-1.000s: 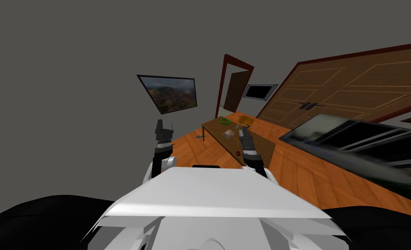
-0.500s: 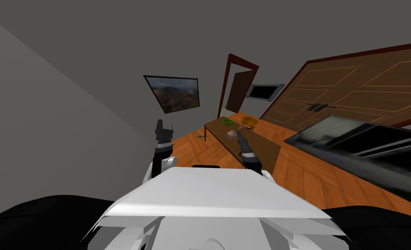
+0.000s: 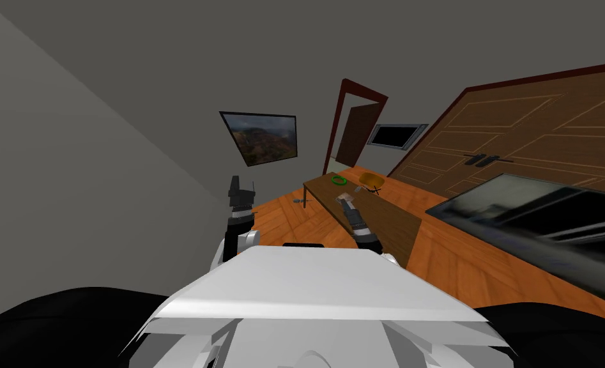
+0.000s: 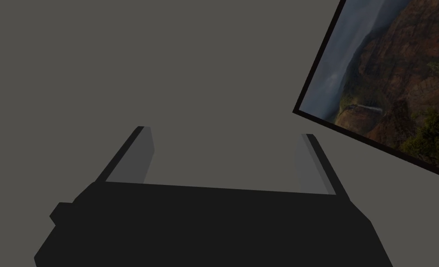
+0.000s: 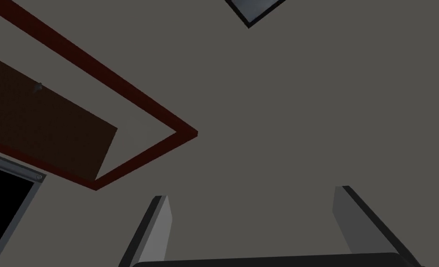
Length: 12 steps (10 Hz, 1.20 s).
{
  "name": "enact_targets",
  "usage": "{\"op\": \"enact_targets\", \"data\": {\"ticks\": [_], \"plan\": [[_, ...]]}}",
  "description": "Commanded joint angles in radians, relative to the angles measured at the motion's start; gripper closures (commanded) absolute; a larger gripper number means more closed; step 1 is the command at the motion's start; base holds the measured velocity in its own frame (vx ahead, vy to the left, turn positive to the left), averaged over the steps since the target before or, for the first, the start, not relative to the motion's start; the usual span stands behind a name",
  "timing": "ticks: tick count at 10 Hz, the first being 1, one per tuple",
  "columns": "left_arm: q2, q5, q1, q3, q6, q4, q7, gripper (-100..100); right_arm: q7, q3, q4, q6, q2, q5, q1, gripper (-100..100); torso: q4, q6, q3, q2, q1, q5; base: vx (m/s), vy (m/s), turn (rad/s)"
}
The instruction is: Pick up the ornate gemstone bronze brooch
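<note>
Our right gripper holds its two fingers wide apart with nothing between them, and in the head view it reaches out low over the long brown table. Just at its tips lies one small flat, pale, square thing, on the table top near the long edge facing the bare wall; we cannot tell whether the fingers touch it. Beyond it we count one small grey thing, one green ring and one yellow chair on the floor, all toward the table's far end. Along that long edge the wooden floor lies open, with one small grey thing on it. Our left gripper is raised beside the chest, well apart from the table, fingers spread and empty
</note>
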Motion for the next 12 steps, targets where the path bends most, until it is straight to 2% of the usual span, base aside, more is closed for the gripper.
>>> {"op": "enact_targets", "data": {"ticks": [1, 2, 3, 4, 5, 7, 8, 9, 10, 11, 12], "plan": [[0.0, 0.0, 0.0, 0.0, 0.0, 0.0, 0.0, 0, 0.028, -0.005, 0.033, -0.015, -0.016, 0.05, 0.015, -100, 0.0, 0.0, 0.0, 0.0, 0.0, 0.0, 0.01, 0.047, 0.083], [0.0, 0.0, 0.0, 0.0, 0.0, 0.0, 0.0, 0, 0.028, -0.005, 0.033, -0.015, -0.016, 0.079, 0.015, -100, 0.0, 0.0, 0.0, 0.0, 0.001, 0.0, 0.013, 0.036, 0.045], [0.0, 0.0, 0.0, 0.0, 0.0, 0.0, 0.0, 0, 0.057, -0.006, 0.067, -0.027, -0.029, 0.11, 0.024, -100, 0.0, 0.0, 0.0, 0.0, 0.0, 0.0, 0.029, 0.04, 0.096], [0.0, 0.0, 0.0, 0.0, 0.0, 0.0, 0.0, 0, 0.057, -0.006, 0.067, -0.027, -0.029, 0.142, 0.024, -100, 0.0, 0.0, -0.001, -0.001, 0.0, 0.0, 0.022, 0.032, 0.042], [0.0, 0.0, 0.0, 0.0, 0.0, 0.0, 0.0, 0, 0.086, -0.007, 0.104, -0.04, -0.045, 0.174, 0.033, -100, 0.0, 0.0, -0.001, -0.001, 0.0, 0.0, 0.02, 0.034, 0.077], [0.0, 0.0, 0.0, 0.0, 0.0, 0.0, 0.0, 0, 0.086, -0.007, 0.104, -0.04, -0.045, 0.211, 0.033, -100, 0.0, 0.0, -0.001, -0.001, -0.001, 0.0, 0.016, 0.022, 0.019], [0.0, 0.0, 0.0, 0.0, 0.0, 0.0, 0.0, 0, 0.115, -0.009, 0.142, -0.054, -0.063, 0.252, 0.04, -100, 0.0, 0.0, 0.0, 0.0, -0.001, 0.0, 0.021, 0.024, 0.085], [0.0, 0.0, 0.0, 0.0, 0.0, 0.0, 0.0, 0, 0.115, -0.009, 0.142, -0.054, -0.063, 0.279, 0.04, -100, 0.0, 0.0, 0.0, -0.001, -0.001, 0.0, 0.027, 0.023, 0.045], [0.0, 0.0, 0.0, 0.0, 0.0, 0.0, 0.0, 0, 0.145, -0.01, 0.181, -0.068, -0.084, 0.312, 0.047, -100, 0.0, 0.0, -0.001, -0.001, -0.001, 0.0, 0.035, 0.033, 0.077], [0.0, 0.0, 0.0, 0.0, 0.0, 0.0, 0.0, 0, 0.145, -0.01, 0.181, -0.068, -0.084, 0.347, 0.047, -100, 0.0, 0.0, -0.001, -0.002, -0.001, 0.0, 0.031, 0.027, 0.03], [0.0, 0.0, 0.0, 0.0, 0.0, 0.0, 0.0, 0, 0.174, -0.012, 0.218, -0.083, -0.108, 0.381, 0.054, -100, 0.0, 0.0, -0.001, -0.001, -0.001, 0.0, 0.046, 0.027, 0.065]]}}
